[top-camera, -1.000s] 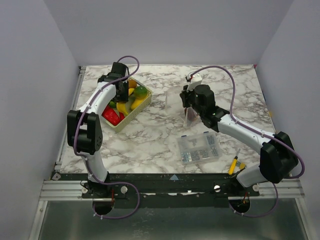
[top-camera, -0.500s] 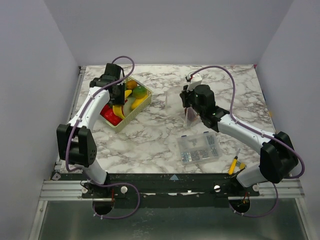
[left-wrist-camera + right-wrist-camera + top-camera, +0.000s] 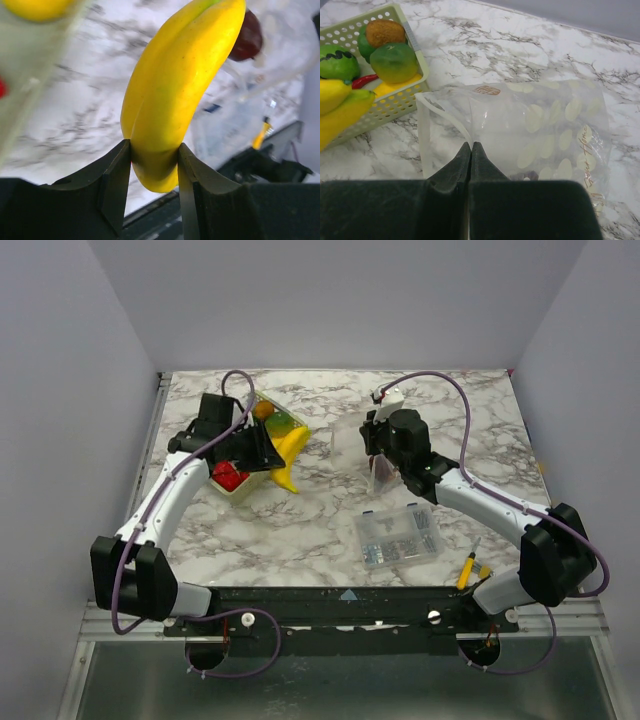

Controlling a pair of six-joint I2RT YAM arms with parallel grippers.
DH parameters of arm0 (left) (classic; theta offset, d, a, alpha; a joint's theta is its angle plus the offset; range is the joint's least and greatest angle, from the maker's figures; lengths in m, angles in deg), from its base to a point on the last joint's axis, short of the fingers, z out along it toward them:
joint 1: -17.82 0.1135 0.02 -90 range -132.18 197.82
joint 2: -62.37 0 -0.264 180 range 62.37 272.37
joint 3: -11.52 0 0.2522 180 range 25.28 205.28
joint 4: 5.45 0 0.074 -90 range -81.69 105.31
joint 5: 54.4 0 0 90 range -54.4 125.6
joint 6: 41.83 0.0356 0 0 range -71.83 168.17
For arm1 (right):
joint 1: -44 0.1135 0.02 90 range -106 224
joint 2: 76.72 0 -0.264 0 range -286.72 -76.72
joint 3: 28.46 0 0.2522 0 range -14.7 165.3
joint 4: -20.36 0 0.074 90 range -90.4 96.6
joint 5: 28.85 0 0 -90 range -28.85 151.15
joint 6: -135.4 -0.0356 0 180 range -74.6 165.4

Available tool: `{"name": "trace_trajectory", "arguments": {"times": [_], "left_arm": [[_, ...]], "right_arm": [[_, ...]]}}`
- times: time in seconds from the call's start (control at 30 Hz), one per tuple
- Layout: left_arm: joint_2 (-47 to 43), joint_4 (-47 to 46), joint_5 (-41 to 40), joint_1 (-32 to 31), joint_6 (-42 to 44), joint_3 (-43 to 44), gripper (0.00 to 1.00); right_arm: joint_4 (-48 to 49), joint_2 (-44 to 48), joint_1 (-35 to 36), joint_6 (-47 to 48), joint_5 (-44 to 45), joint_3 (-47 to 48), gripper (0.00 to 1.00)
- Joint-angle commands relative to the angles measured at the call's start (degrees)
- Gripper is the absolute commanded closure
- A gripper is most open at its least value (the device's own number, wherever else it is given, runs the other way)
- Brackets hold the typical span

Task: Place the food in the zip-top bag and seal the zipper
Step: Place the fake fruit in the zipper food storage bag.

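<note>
**Item 1: banana** (image 3: 180, 85), one piece of the food. The left gripper (image 3: 152, 155) is pinching it near its lower end, jaws part-way apart and pressing on either flank. It is hanging above the table, just beside the basket (image 3: 390, 107) on the side facing the bag. I am judging it light, rigid and glossy, so likely to slip or pivot in a grip this close to the tip. A hold nearer its middle would be steadier.

**Item 2: zip-top bag** (image 3: 545, 130). It is standing mid-table, a short way from the banana. The right gripper (image 3: 470, 150) is clamping its near wall with jaws together on the film. I am reading it as thin, limp and slippery. It is sagging away from the grip and will fold under any push. The best hold looks like the stiffer rim, not the dotted film.

**Item 3: zipper** (image 3: 442, 117). I am taking the pale strip curving along the mouth to be it. The mouth is gaping towards the basket.

**Item 4: remaining food.** A green fruit (image 3: 394, 62), a brown one (image 3: 382, 31) and a red chilli (image 3: 365, 80) are lying in the basket. All are hard, and all but the brown one are smooth. The rounded pieces look prone to rolling, so I am favouring a grasp across the widest part.
</note>
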Motion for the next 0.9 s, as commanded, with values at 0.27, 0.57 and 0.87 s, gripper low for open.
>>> {"name": "trace_trajectory", "arguments": {"times": [0.27,0.57,0.87], "left_arm": [[6.92,-18.35,20.57,-12.59,-21.00,-2.62,1.00],[16.59,-23.92,23.95,-12.97,-26.85,4.28,1.00],[25.44,-27.27,21.39,-11.99,-30.38,10.61,1.00]], "right_arm": [[0.43,0.38,-0.35,0.22,-0.55,0.36,0.99],[1.70,2.04,-0.42,0.42,-3.76,-0.91,0.99],[3.32,4.64,-0.36,0.63,-10.18,-2.68,0.99]]}}
